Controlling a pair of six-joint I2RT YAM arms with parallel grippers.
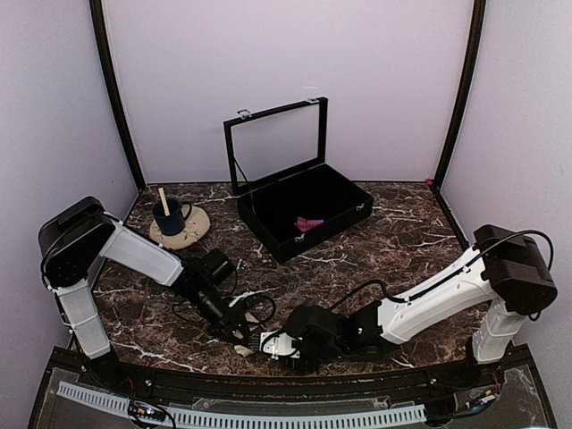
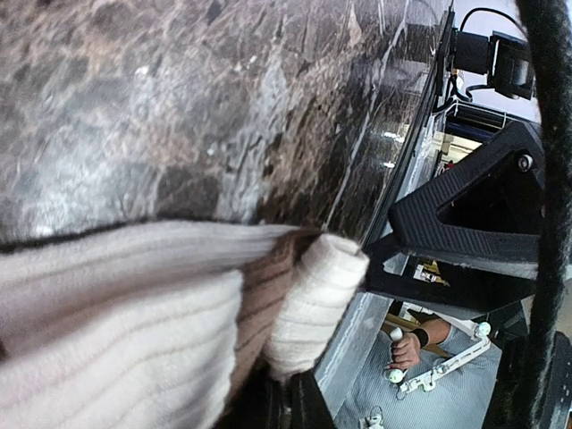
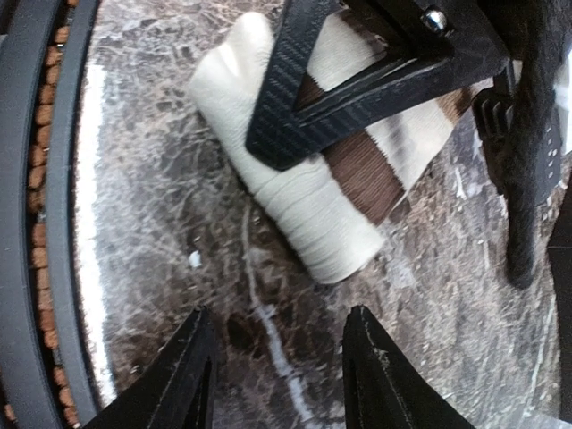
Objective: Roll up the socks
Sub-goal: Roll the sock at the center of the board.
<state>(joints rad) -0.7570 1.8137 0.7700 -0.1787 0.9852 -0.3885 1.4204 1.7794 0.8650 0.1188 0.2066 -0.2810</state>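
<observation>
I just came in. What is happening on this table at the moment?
Two robot arms are working on a cream sock with a brown band, near the front edge of the marble table. The left gripper is shut on the sock, which is partly rolled at one end. The right gripper hovers just beside it, open and empty. A pink sock lies inside the open black case further back, with no gripper near it.

Both arms — left arm point(image 1: 134, 255), right arm point(image 1: 429, 304) — white shells, black joints & bases, thin black cables point(image 1: 371, 284). Right pincer point(image 3: 279, 322): black tapered fingers point(image 3: 192, 375). Left pincer point(image 1: 243, 332) frame point(image 3: 286, 98): carbon weave w/ silver screw point(image 3: 435, 18).
</observation>
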